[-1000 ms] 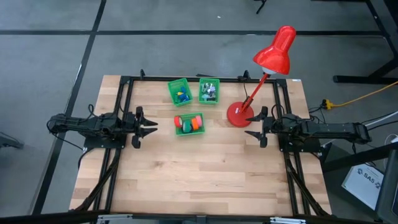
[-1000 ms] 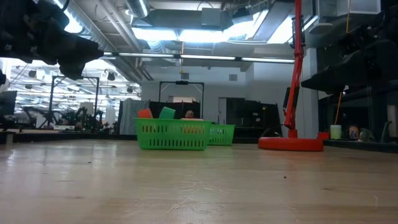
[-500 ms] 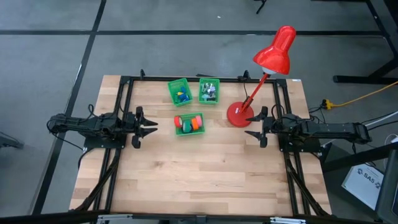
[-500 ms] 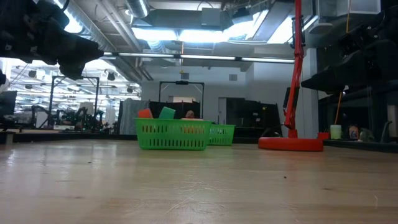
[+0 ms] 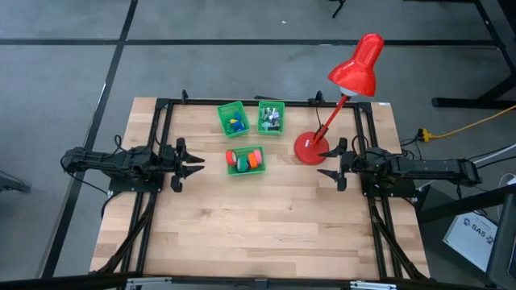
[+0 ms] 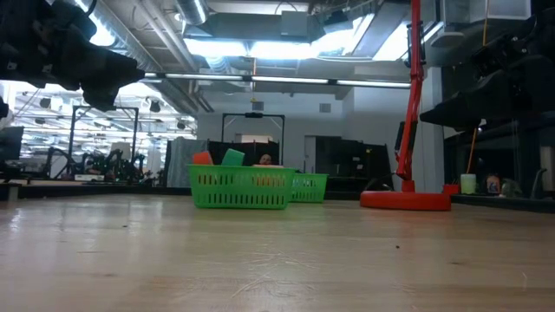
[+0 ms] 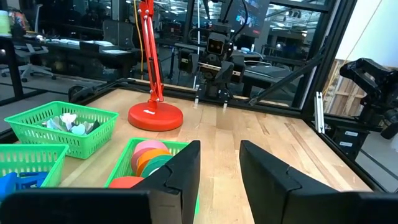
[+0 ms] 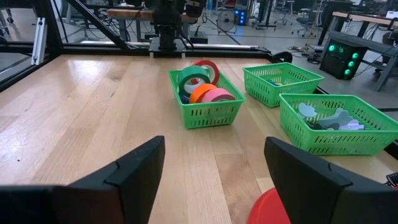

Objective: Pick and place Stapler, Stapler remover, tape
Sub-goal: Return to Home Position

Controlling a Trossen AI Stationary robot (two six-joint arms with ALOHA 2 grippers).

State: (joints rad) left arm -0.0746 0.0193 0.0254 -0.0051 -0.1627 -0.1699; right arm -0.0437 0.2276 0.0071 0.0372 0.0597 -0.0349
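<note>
Several tape rolls (image 5: 244,159), red, green, orange and pink, lie in a green basket (image 5: 245,173) at the table's middle. Behind it, small blue, yellow and green staplers (image 5: 235,124) fill the far left basket (image 5: 221,121), and pale grey-teal stapler removers (image 5: 272,119) fill the far right one (image 5: 271,131). My left gripper (image 5: 200,163) hovers level at the left, left of the tape basket, its fingers (image 7: 186,165) drawn close together with nothing between them. My right gripper (image 5: 321,163) hovers at the right, open and empty, facing the tape (image 8: 205,87).
A red desk lamp stands with its round base (image 5: 309,147) just far-left of my right gripper, its shade (image 5: 357,68) over the far right corner. A black frame (image 5: 242,102) rims the table. Bare wood (image 5: 258,225) fills the near half.
</note>
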